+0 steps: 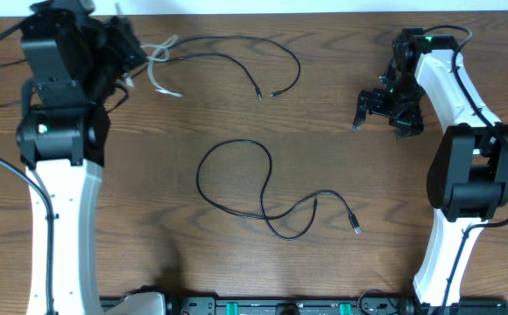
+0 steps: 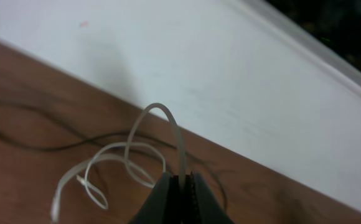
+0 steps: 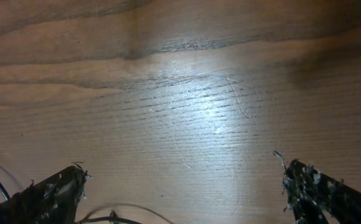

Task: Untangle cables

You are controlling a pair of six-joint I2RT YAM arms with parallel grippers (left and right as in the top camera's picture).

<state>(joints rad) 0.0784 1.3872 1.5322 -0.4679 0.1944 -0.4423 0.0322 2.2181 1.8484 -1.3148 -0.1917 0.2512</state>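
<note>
**Left hand pinched on white cord, right hand idle**

- Left gripper (image 2: 183, 182): fingers together, clamped on the white cable (image 2: 158, 106). The cord arches up ahead of the tips, then drops into loose loops hanging in the air ahead and to the hand's left.
- A black cable (image 1: 297, 66) lies beyond those loops. The left wrist view shows its dark line running behind them; whether the two cross cannot be told.
- Right gripper (image 3: 180, 177): fingers wide apart, holding nothing, bare wood beneath. It sits well apart from both black cords.
- The second black cable (image 1: 198, 175) lies on its own in a loop at mid-table, near neither hand.

Risks, as I judge them:
- If white and black are crossed, a pull drags the black cord along and tightens the snarl.
- The grip is thin and at the fingertips; a sharp tug could let the cord slip out.
- The white loops may close into a knot if they are drawn straight.
</note>
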